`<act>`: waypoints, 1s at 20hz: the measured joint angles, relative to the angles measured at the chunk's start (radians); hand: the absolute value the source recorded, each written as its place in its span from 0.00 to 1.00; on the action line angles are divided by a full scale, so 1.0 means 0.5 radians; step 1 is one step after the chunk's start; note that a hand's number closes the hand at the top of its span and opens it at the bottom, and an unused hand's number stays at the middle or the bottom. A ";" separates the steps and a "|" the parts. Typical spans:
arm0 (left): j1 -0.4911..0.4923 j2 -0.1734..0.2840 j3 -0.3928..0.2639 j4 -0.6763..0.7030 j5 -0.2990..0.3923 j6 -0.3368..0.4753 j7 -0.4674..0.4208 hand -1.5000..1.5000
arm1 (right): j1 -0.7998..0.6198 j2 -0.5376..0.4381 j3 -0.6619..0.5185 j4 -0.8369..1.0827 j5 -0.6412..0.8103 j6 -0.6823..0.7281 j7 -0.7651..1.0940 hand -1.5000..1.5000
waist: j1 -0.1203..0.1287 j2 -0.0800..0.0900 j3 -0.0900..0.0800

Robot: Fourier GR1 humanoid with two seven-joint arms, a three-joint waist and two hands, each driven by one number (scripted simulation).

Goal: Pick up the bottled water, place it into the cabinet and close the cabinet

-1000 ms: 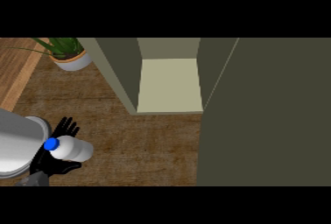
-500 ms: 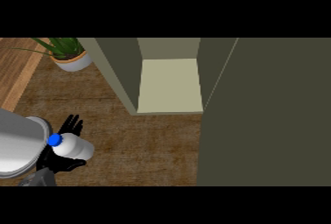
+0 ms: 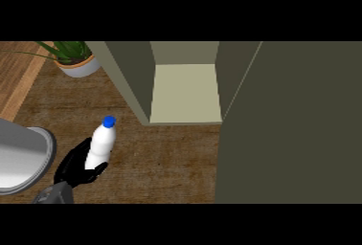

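Bottled water (image 3: 101,145) raised toward cabinet (image 3: 185,93), left hand (image 3: 76,167) fingers curled round it

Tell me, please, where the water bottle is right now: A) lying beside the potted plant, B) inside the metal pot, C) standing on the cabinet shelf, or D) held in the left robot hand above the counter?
D: the left robot hand curls round the water bottle, blue cap toward the open cabinet, whose shelf holds nothing.
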 measured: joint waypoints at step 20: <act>0.046 -0.139 0.105 -0.141 0.250 0.283 -0.138 1.00 | -0.047 -0.006 -0.016 0.026 -0.005 -0.031 0.021 0.00 | 0.019 -0.005 0.000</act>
